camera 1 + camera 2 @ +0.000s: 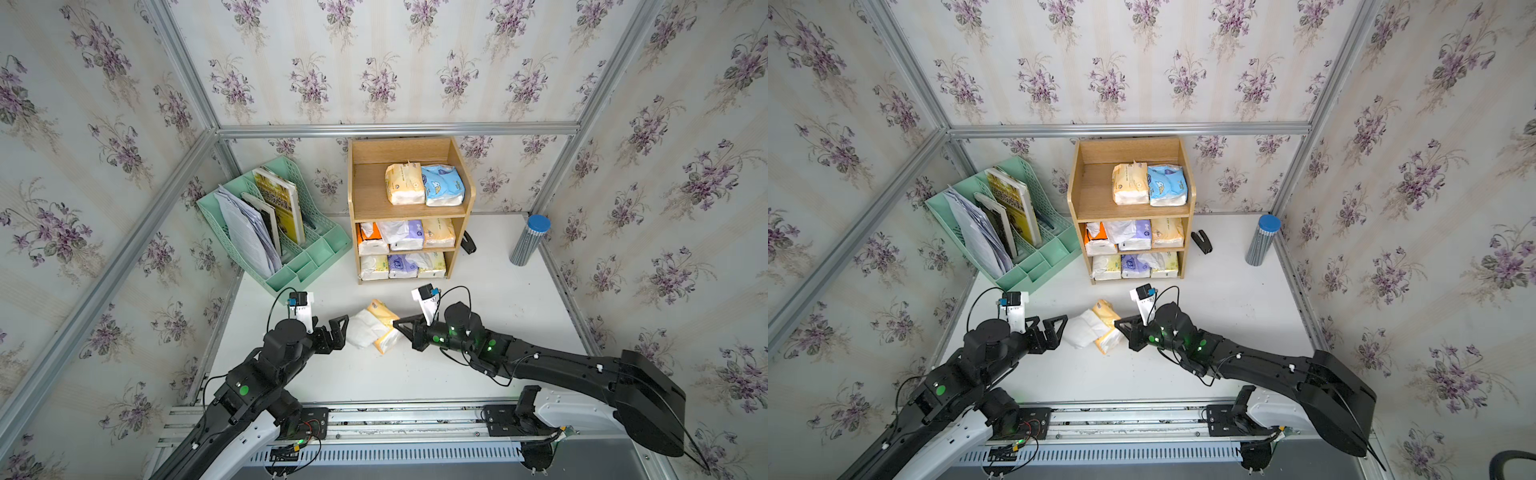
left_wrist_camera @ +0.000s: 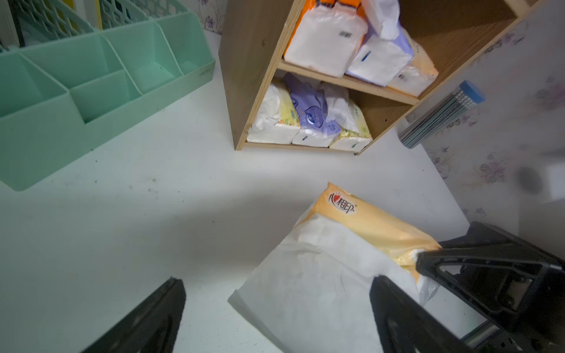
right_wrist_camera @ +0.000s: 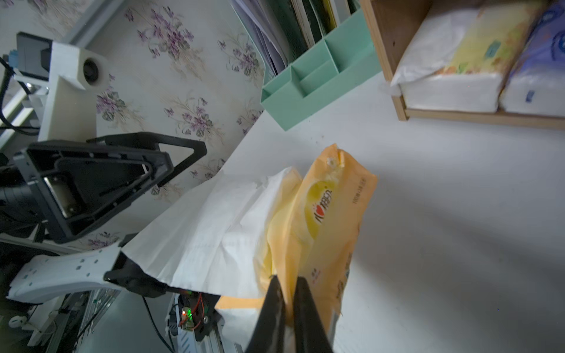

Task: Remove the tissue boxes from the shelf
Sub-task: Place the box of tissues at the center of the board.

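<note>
The wooden shelf (image 1: 411, 214) stands at the back of the table. Two tissue boxes, pale yellow (image 1: 405, 185) and light blue (image 1: 442, 185), lie on its top tier, and three more fill each lower tier (image 1: 405, 237) (image 2: 308, 119). A peach tissue box (image 1: 384, 322) (image 2: 367, 220) with white tissue spilling out hangs low over the table in front of the shelf. My right gripper (image 1: 398, 323) (image 3: 287, 278) is shut on its wrapper edge. My left gripper (image 1: 338, 328) (image 2: 278, 281) stands open just left of the box, its fingers either side of the loose tissue, touching nothing.
A mint-green file rack (image 1: 299, 253) with papers and a book stands left of the shelf. A black stapler (image 1: 468, 243) lies by the shelf's right side. A striped tube with a blue lid (image 1: 530, 241) stands near the right wall. Papered walls close in three sides.
</note>
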`<state>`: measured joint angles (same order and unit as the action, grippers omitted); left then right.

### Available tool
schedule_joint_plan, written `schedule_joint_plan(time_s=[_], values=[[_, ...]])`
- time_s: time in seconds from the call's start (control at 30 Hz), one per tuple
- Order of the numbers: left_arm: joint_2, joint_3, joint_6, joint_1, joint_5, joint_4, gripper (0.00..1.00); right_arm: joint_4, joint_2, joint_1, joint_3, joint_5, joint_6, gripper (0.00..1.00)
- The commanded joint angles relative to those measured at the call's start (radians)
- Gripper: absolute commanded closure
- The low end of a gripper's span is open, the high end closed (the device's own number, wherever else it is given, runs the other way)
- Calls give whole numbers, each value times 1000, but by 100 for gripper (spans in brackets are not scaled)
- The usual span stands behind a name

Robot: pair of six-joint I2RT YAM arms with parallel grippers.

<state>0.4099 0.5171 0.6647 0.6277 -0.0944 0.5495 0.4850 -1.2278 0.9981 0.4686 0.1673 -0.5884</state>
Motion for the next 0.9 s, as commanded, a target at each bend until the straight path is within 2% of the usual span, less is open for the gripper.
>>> schedule_joint_plan(time_s=[0.0,0.23,0.27,0.33,0.4,0.5,0.73,0.87], values=[[-14,-56,57,5,12,-40,1,228,-51,24,-60,-63,-49,100],[-30,-119,58,9,-30,-24,1,384,-180,61,-148,-101,-86,98],[-31,-121,59,9,-31,-29,1,389,-193,61,-148,-104,-88,91],[-24,-127,59,10,-28,-43,1,381,-212,62,-144,-112,-93,68],[-15,-129,59,10,-23,-49,1,358,-213,62,-134,-118,-92,54],[4,-135,64,10,-15,-55,1,261,-176,62,-116,-174,-79,46],[19,-200,115,13,36,-133,1,-68,-31,52,-65,-344,-29,46],[36,-247,166,33,66,-206,1,-205,-91,37,25,-237,-28,66]])
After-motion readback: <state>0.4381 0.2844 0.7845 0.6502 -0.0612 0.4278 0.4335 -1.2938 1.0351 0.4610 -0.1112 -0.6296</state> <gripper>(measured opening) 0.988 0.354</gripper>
